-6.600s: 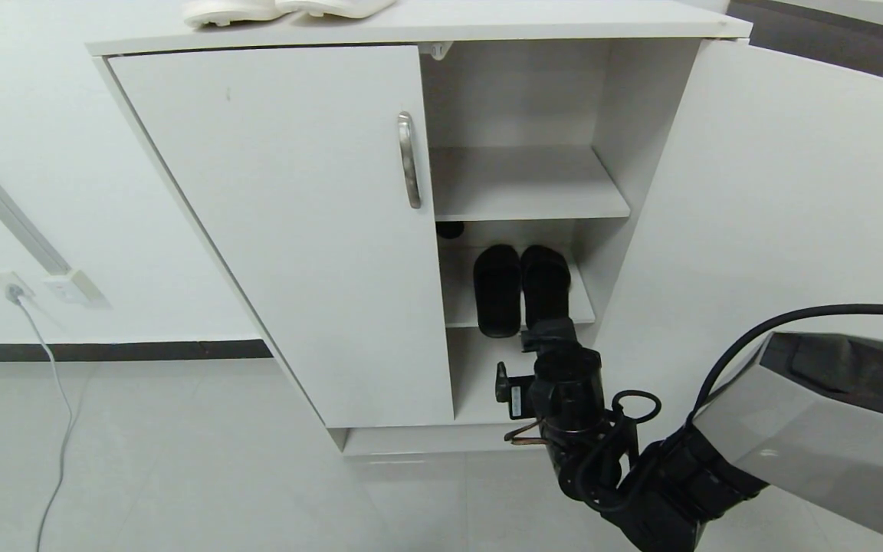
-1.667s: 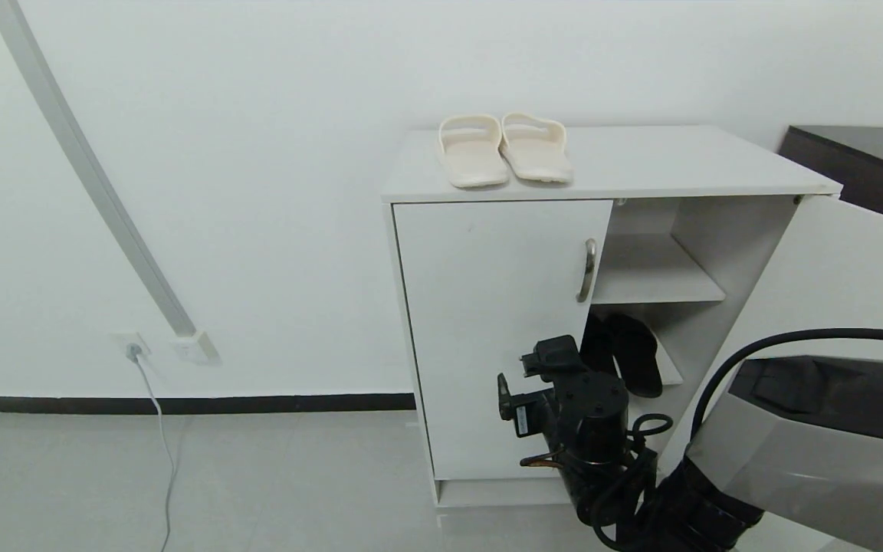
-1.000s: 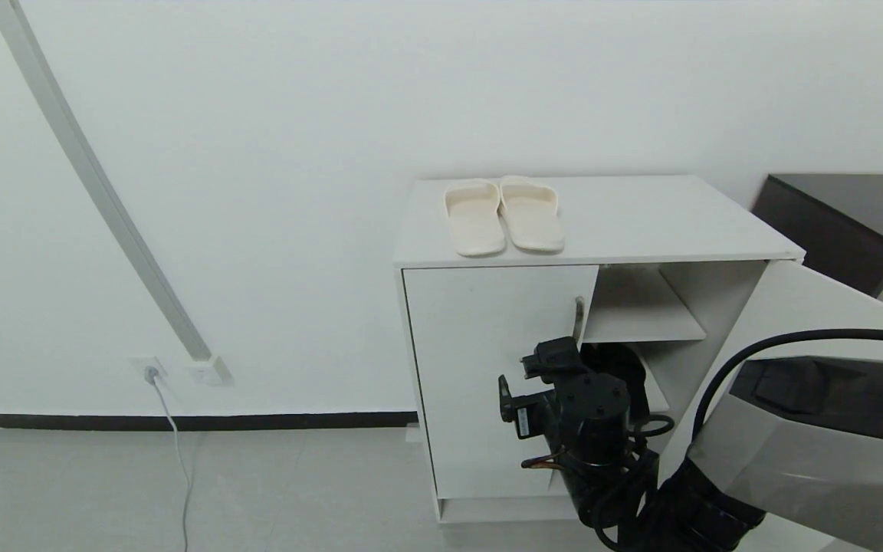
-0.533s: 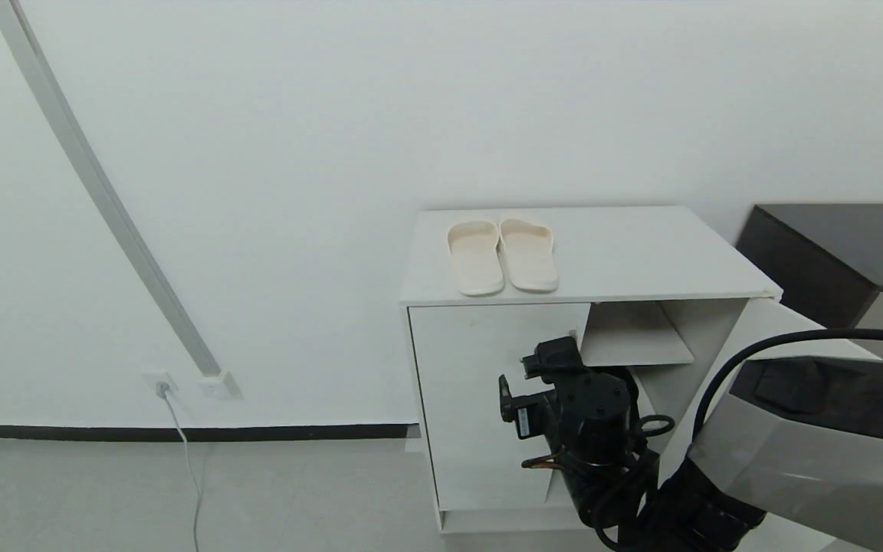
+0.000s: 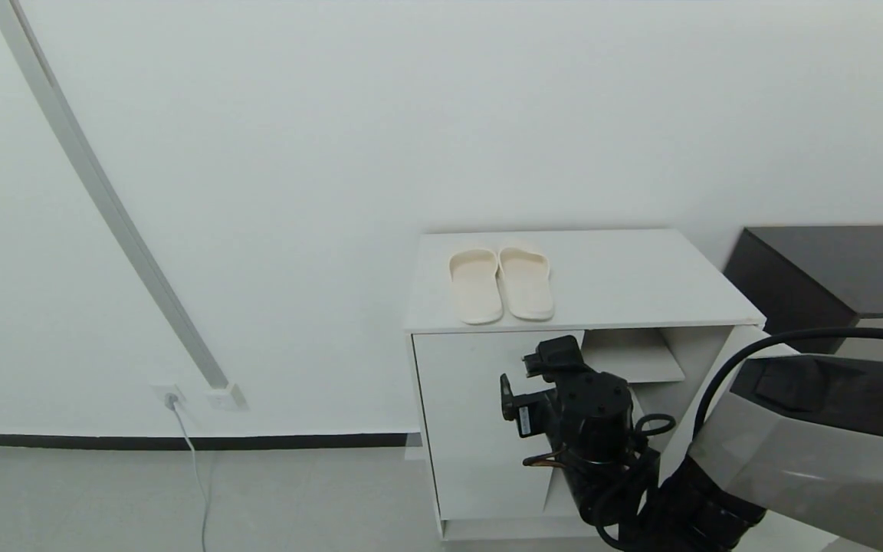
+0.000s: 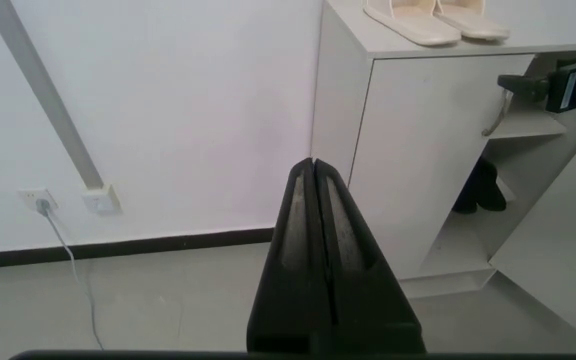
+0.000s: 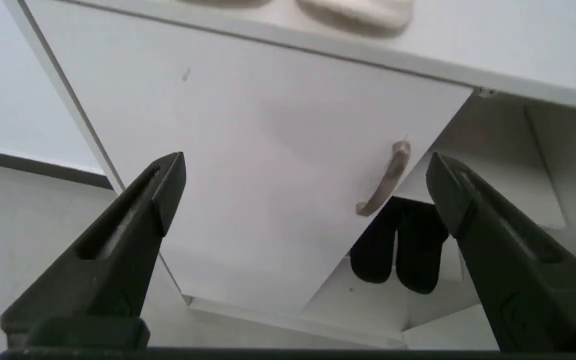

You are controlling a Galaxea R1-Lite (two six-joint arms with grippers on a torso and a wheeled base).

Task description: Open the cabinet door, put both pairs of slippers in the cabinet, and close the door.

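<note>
The cream slippers [image 5: 500, 284] lie on top of the cabinet [image 5: 625, 276]; the black slippers [image 7: 408, 247] sit inside it. We find the right gripper [image 7: 306, 172] spread before the cabinet and the left gripper [image 6: 314, 172] pressed together. Risk: a poorly aligned reach may push one cream slipper off the cabinet.

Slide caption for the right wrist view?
Open right gripper faces the white cabinet's closed door; black slippers sit shelved inside.

Plain white wall [image 5: 334, 138] crossed by a slanting grey duct [image 5: 104, 201], ending near a socket [image 5: 169, 397] with a pale cable [image 5: 196, 469] plugged in. Black skirting strip [image 5: 181, 441] below, then glossy grey floor [image 5: 89, 502]. Dark-topped furniture [image 5: 832, 264] at right.
</note>
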